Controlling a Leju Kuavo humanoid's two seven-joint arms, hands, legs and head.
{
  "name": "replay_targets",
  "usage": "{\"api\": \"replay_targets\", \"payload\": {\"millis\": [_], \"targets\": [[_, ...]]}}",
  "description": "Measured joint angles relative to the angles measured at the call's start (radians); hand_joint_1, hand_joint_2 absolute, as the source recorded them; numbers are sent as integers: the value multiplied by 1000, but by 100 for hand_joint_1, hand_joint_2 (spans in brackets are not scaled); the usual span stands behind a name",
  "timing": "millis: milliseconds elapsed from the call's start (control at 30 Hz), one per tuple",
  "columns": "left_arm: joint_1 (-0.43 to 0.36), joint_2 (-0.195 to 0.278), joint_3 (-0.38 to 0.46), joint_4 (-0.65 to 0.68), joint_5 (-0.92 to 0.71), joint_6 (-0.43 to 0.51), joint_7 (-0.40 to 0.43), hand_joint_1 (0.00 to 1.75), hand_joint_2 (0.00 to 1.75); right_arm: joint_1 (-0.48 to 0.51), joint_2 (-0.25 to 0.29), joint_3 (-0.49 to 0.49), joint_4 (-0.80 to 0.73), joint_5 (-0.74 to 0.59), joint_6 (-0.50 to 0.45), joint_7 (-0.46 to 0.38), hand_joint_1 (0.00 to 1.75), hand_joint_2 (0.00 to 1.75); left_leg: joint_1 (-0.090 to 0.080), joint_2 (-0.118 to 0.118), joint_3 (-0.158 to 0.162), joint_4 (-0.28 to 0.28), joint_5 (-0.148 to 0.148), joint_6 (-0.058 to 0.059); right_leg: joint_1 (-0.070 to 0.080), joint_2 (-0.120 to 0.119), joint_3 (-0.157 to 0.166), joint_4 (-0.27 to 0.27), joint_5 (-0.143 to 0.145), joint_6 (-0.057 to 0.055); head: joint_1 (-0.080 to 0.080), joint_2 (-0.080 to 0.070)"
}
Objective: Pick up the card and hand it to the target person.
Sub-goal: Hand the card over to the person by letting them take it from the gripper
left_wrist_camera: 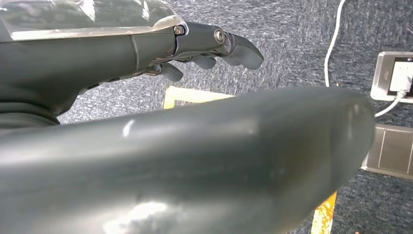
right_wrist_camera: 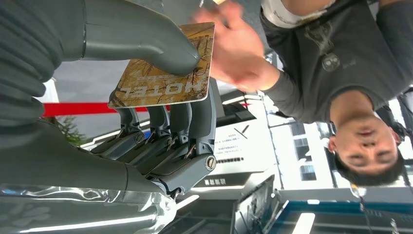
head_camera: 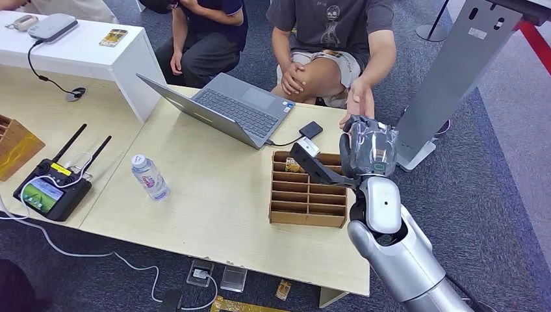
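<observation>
In the head view the right hand (head_camera: 367,146) hides the card it holds. In the right wrist view the thumb (right_wrist_camera: 146,36) covers part of the card (right_wrist_camera: 165,73), and the person's hand (right_wrist_camera: 234,46) is blurred. The left thumb (left_wrist_camera: 195,161) blocks much of the floor. The picture's edge cuts off both seated people's heads.

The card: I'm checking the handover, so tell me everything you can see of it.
The card is a thin, flat rectangle with rounded corners, printed in mottled brown and gold with the word HOTEL. The right robot hand pinches it, the thick grey thumb pressing on its printed face and the darker fingers behind it. It is held out toward a seated person's open hand, which is blurred; contact cannot be told.
</observation>
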Motion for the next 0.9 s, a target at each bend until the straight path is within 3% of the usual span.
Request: {"api": "replay_targets", "payload": {"millis": [400, 733, 767, 867, 900], "targets": [[-1, 0, 0, 0, -24, -11, -2, 0, 0, -109, 4, 6, 107, -31, -11, -39, 138, 175, 0, 0, -1, 0, 0, 0, 0, 0, 0, 0, 0, 0, 0, 0], [-1, 0, 6, 0, -19, 5, 19, 0, 0, -197, 57, 25, 296, -74, -37, -95, 134, 175, 0, -1, -1, 0, 0, 0, 0, 0, 0, 0, 0, 0, 0, 0], [-1, 0, 6, 0, -17, 7, 19, 0, 0, -202, 62, 27, 313, -78, -40, -97, 126, 175, 0, -1, -1, 0, 0, 0, 0, 0, 0, 0, 0, 0, 0, 0], [0, 0, 7, 0, -13, 12, 19, 0, 0, -215, 81, 35, 369, -92, -45, -106, 26, 175, 0, -1, -1, 0, 0, 0, 0, 0, 0, 0, 0, 0, 0, 0], [0, 0, 8, 0, -11, 14, 20, 0, 0, -219, 87, 38, 387, -96, -47, -108, 0, 175, 0, -1, -1, 0, 0, 0, 0, 0, 0, 0, 0, 0, 0, 0]]}}
